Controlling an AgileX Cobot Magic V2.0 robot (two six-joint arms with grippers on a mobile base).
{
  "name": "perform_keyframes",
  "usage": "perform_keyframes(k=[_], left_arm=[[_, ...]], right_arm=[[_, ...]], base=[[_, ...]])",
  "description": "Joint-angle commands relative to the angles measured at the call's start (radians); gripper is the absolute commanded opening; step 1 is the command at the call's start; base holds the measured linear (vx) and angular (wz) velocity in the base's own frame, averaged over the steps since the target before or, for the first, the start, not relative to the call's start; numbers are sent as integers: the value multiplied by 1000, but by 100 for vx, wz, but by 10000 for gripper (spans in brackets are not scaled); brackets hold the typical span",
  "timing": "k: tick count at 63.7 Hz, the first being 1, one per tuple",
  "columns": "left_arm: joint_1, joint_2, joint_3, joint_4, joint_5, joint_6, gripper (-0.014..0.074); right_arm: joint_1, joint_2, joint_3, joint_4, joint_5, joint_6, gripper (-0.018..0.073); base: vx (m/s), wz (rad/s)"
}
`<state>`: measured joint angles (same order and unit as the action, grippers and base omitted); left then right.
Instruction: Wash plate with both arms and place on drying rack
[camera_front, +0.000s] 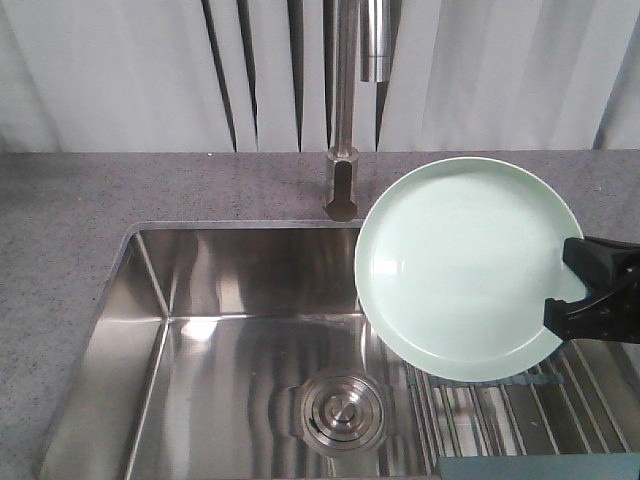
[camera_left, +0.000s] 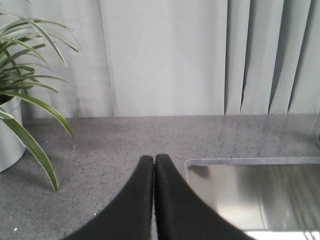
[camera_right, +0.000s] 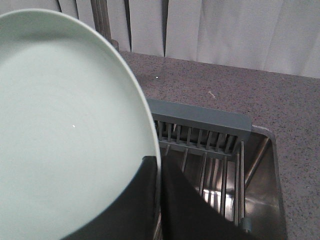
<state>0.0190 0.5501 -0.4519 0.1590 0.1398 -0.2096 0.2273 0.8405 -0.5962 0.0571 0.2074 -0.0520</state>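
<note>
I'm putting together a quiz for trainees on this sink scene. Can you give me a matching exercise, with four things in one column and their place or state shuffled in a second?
Things:
1. plate
2. left pincer
3. drain
4. potted plant

Places or states:
a. shut on nothing, above the counter
b. set in the floor of the sink
c. standing on the counter
d. gripped at its rim by the right pincer

Pairs: 1-d, 2-a, 3-b, 4-c.
</note>
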Motion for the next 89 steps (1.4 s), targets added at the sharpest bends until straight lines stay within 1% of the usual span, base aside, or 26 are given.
perform_keyframes(k=[1, 7, 11, 22, 35, 43, 52, 64, 73, 79, 89], left_arm=[[-1, 95, -107, -8, 10, -5, -6], [-1, 172, -170, -8, 89, -5, -6], [-1, 210, -190, -8, 119, -5, -6], [-1, 252, -193, -8, 113, -6, -6], [-1, 251, -193, -8, 96, -8, -4], [-1, 251, -193, -7, 91, -8, 17], [-1, 251, -193, -7, 112, -8, 102], [-1, 251, -193, -7, 141, -8, 308], [-1, 251, -193, -7, 148, -8, 421], [-1, 251, -193, -7, 150, -8, 460], [-1, 251, -193, -7, 139, -8, 472]], right_arm=[[-5, -7, -30, -6, -82, -7, -5], [-5, -7, -30, -6, -82, -7, -5], [-5, -7, -30, -6, -82, -7, -5], [-5, -7, -30, -6, -82, -7, -5], [-5, -7, -30, -6, -82, -7, -5], [-5, -7, -30, -6, -81, -7, -5], [-5, -7, -30, -6, -81, -7, -5], [-5, -7, -30, -6, -81, -7, -5], [-5, -7, -30, -6, -81, -7, -5], [-5, -7, -30, -6, -81, -7, -5], [-5, -7, -30, -6, -81, -7, -5]], base=[[0, 0], [0, 0], [0, 0], [0, 0], [0, 0], [0, 0], [0, 0], [0, 0], [0, 0], [0, 0], [0, 0]])
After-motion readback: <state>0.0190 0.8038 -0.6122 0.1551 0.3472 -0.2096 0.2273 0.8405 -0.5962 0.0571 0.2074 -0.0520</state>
